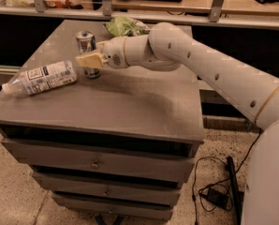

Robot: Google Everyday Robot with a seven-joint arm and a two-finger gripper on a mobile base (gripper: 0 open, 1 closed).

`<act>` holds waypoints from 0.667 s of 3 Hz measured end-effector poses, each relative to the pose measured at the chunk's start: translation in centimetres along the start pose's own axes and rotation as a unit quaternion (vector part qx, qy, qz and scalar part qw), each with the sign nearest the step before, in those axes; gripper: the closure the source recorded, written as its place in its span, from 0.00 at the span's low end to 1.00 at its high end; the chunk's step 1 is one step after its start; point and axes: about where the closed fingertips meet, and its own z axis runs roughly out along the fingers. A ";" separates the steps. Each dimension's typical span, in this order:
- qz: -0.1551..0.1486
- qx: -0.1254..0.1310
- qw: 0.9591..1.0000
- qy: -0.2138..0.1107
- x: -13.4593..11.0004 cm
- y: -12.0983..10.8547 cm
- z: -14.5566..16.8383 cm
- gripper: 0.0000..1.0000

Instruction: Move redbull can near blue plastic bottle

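- Can [85, 42] is seen upright near the back-left corner of the desk [130, 97], with the gripper [85, 55] opening beside it; one cream finger [90, 61] is laid across its front.
- The arm [200, 64] is stretched in from the right edge, above the top.
- The bottle [41, 78] is laid on its side by the left edge, just left of the can, its cap pointed outward.
- A green bag [123, 26] is seen at the back edge.
- Drawers [95, 161] are stacked beneath; a black cable [214, 196] is strewn on the speckled floor at the right.
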 end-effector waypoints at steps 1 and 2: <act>-0.010 -0.009 1.000 -0.007 -0.2 0.3 -0.1 0.11; -0.017 -0.015 1.000 -0.011 -0.3 0.7 -0.8 0.00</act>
